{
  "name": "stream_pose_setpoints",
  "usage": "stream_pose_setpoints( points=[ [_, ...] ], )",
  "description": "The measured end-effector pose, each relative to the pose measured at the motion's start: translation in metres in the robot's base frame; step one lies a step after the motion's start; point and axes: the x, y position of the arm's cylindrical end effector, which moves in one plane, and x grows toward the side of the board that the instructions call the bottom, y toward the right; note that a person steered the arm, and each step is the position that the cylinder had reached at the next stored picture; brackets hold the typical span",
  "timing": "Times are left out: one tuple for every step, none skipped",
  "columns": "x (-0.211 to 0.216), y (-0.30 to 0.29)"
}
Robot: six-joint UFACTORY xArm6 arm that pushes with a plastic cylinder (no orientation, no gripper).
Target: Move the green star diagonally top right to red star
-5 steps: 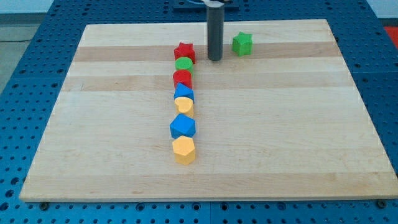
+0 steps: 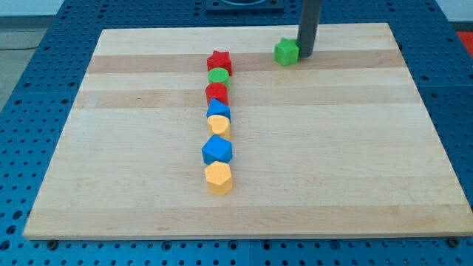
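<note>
Now the rod stands upright near the view's top, my tip (image 2: pixel 306 56) touching the right side of the green star (image 2: pixel 286 52); this end effector has nothing that opens or closes. Green star sits well right of the red star (image 2: pixel 219 61) on the desk (image 2: pixel 355 148). Below the red star runs a column: green round block (image 2: pixel 218 76), red block (image 2: pixel 216 92), blue block (image 2: pixel 219 111), yellow block (image 2: pixel 219 125), larger blue block (image 2: pixel 217 150), yellow hexagonal block (image 2: pixel 219 178).
</note>
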Motion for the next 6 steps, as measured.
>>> stream_pose_setpoints(
  points=[
    [0.009,-0.007],
    [0.018,-0.016],
    [0.018,-0.037],
    [0.014,-0.061],
    [0.005,-0.080],
    [0.004,-0.080]
  ],
)
